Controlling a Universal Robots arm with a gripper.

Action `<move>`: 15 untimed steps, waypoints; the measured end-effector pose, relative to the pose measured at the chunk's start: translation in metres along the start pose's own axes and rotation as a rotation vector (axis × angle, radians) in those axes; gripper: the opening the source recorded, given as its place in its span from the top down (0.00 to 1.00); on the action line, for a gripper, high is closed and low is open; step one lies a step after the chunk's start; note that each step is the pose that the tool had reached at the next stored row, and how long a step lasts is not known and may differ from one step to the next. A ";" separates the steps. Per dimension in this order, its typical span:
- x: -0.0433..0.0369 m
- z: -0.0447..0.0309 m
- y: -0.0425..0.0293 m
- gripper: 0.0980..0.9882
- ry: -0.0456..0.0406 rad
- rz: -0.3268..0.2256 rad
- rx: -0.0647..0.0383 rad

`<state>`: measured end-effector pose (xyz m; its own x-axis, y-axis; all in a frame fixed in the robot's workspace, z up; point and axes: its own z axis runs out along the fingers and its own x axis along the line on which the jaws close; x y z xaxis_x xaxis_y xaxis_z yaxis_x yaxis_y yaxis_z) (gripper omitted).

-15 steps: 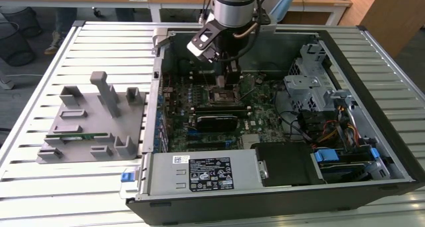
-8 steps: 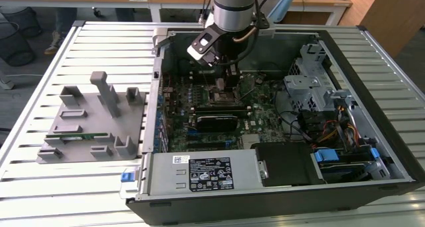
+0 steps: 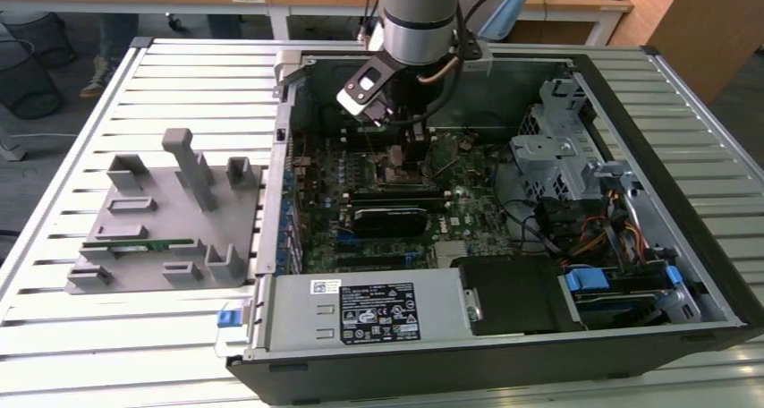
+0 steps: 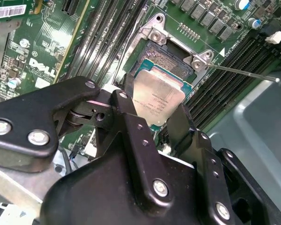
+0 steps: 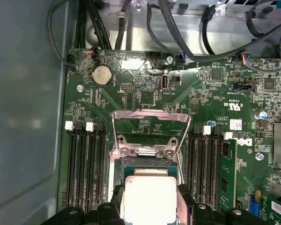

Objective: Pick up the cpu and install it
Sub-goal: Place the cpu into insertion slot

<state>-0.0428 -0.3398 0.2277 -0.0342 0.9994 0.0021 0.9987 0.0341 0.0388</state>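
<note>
The cpu (image 4: 158, 96) is a flat square chip with a shiny silver top. It sits between my black fingers (image 4: 126, 108), tilted slightly over the open socket (image 4: 171, 54) on the green motherboard (image 5: 131, 93). In the first wrist view the cpu (image 5: 150, 199) hangs just in front of the socket's raised load plate (image 5: 150, 117). My gripper (image 3: 403, 148) reaches down into the open computer case (image 3: 502, 68) in the exterior view. In both wrist views the gripper (image 4: 154, 112) (image 5: 151, 204) is shut on the chip's two opposite edges.
Black memory slots (image 5: 86, 164) flank the socket on both sides, and a thin socket lever (image 4: 243, 72) sticks out sideways. A black heatsink (image 3: 385, 218), power supply (image 3: 358, 310), drive cage (image 3: 561, 148) and cables (image 3: 597, 238) crowd the case. A grey fixture (image 3: 167, 220) holds a green memory stick (image 3: 138, 244).
</note>
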 end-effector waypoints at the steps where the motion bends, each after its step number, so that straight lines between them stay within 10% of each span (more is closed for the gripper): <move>1: 0.0000 0.0011 0.0000 0.52 0.0000 0.000 0.000; 15: 0.0007 0.0145 -0.0022 0.52 -0.0005 0.000 0.000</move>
<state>-0.0445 -0.3392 0.2131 -0.0342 0.9994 0.0016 0.9987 0.0341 0.0388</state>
